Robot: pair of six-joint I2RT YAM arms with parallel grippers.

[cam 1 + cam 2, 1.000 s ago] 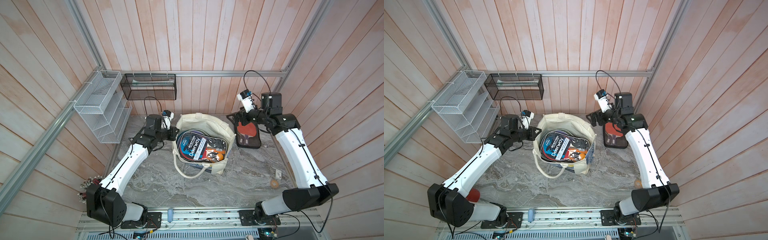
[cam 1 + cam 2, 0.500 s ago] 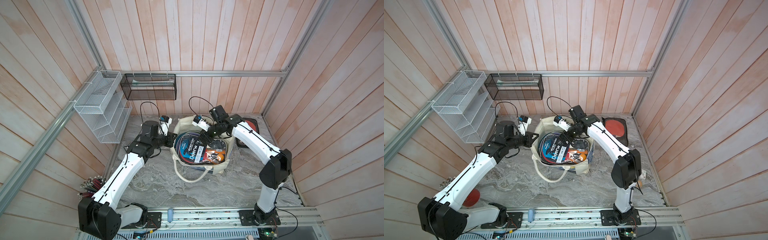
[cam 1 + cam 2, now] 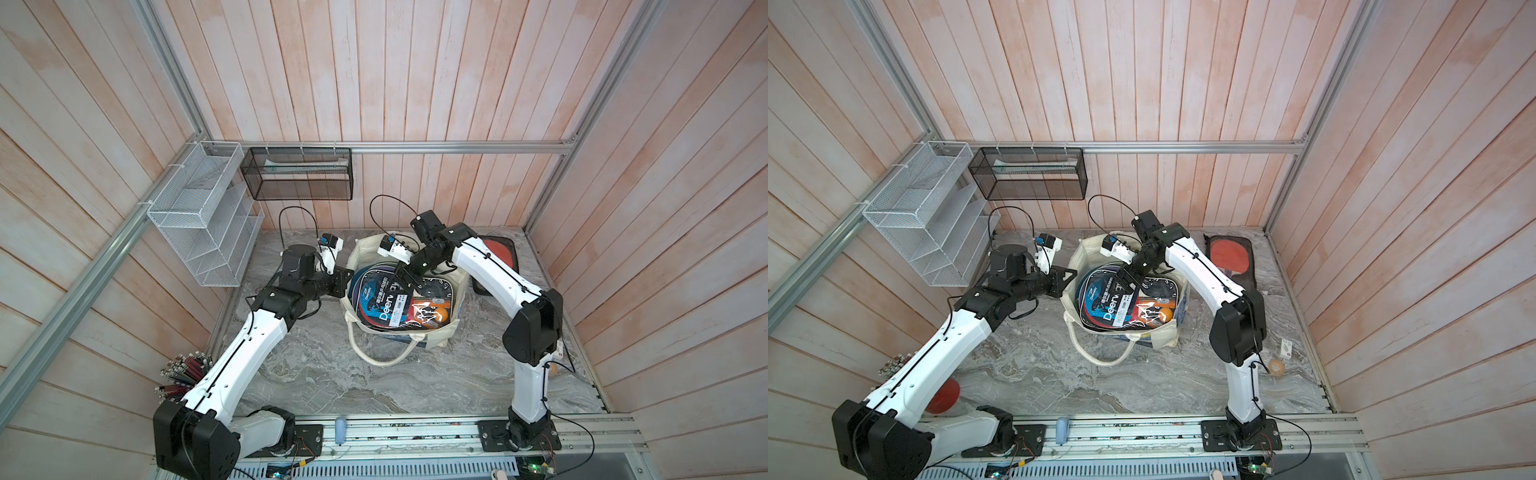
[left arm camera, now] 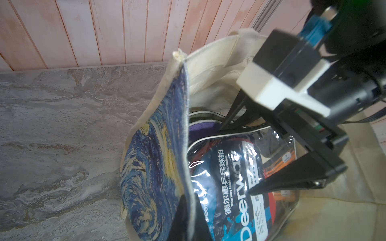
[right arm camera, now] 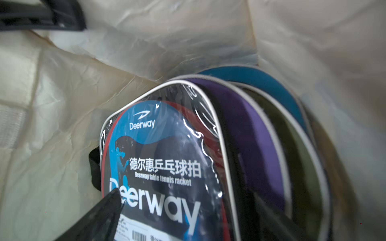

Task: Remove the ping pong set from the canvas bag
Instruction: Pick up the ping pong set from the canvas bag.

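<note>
The cream canvas bag (image 3: 437, 338) (image 3: 1163, 336) stands with its mouth open in the middle of the table in both top views; its starry print (image 4: 150, 171) faces the left wrist camera. Inside it leans the ping pong set (image 3: 386, 303) (image 3: 1113, 303) (image 4: 229, 187) (image 5: 167, 162), a clear Deerway case holding paddles and orange balls. My left gripper (image 3: 347, 282) (image 3: 1069, 280) (image 4: 189, 203) is shut on the bag's left rim. Inside the bag's mouth, my right gripper (image 3: 405, 276) (image 3: 1127, 280) (image 4: 236, 158) (image 5: 184, 194) is open, one finger either side of the set's upper edge.
Purple, green and blue cases (image 5: 250, 125) stand behind the set in the bag. A red paddle in a black mesh case (image 3: 496, 253) (image 3: 1229, 257) lies at the back right. A white wire rack (image 3: 199, 216) and black mesh basket (image 3: 297, 174) hang at the back left. A tape roll (image 3: 1276, 366) lies near the right edge.
My right arm has swung from over the red paddle at the back right to the bag and lowered its open gripper onto the set. The left gripper kept its hold on the rim.
</note>
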